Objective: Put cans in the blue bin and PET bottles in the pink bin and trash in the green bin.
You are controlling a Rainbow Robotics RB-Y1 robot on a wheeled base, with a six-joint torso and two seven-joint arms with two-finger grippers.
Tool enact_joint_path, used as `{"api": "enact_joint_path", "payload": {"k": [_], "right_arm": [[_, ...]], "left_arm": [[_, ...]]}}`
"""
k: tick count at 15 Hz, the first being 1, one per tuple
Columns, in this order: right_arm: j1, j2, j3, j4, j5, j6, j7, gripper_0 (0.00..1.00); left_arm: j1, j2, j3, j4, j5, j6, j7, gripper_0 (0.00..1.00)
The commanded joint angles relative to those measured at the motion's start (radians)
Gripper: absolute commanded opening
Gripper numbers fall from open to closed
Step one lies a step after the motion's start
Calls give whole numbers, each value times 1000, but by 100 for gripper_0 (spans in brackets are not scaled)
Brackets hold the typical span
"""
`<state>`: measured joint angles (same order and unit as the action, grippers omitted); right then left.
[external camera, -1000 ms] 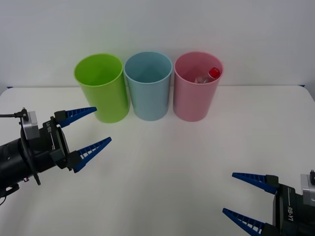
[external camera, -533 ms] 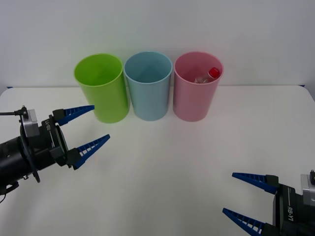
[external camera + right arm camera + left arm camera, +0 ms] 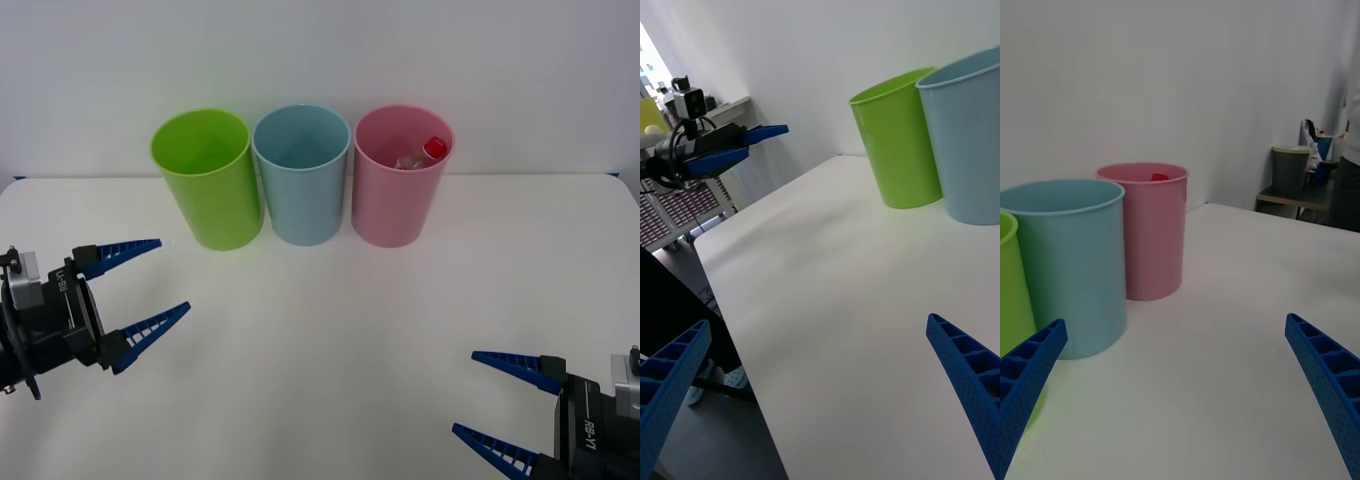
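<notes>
Three tall bins stand in a row at the back of the white table: the green bin (image 3: 205, 180) on the left, the blue bin (image 3: 301, 175) in the middle, the pink bin (image 3: 400, 178) on the right. A PET bottle (image 3: 424, 153) with a red cap lies inside the pink bin, its cap at the rim. My left gripper (image 3: 140, 285) hovers open at the table's left edge, in front of the green bin, holding nothing. My right gripper (image 3: 505, 400) stands open at the front right corner, empty. The right wrist view shows the green bin (image 3: 899, 139), the blue bin (image 3: 966, 135) and the left gripper (image 3: 737, 150).
The table (image 3: 330, 330) is bare white between the grippers and the bins. The left wrist view shows the pink bin (image 3: 1154, 229), the blue bin (image 3: 1071, 262) and a sliver of the green bin (image 3: 1011, 285). Beyond the table's far side stand room furniture and a dark container (image 3: 1289, 169).
My left gripper has drawn back to the left and toward the front, away from the green bin, staying open. The right arm has not moved.
</notes>
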<state>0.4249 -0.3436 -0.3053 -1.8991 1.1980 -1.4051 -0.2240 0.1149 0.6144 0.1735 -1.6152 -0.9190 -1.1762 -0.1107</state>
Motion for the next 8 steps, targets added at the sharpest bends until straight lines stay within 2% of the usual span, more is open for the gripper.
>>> {"api": "enact_joint_path", "payload": {"k": [1,8], "right_arm": [[0,0,0,0,0,0,0,100],[0,0,0,0,0,0,0,100]], "left_arm": [[20,-1,30,0,-47,0,-9,100],[69,-1,40,0,-103,-3,-4,100]]}}
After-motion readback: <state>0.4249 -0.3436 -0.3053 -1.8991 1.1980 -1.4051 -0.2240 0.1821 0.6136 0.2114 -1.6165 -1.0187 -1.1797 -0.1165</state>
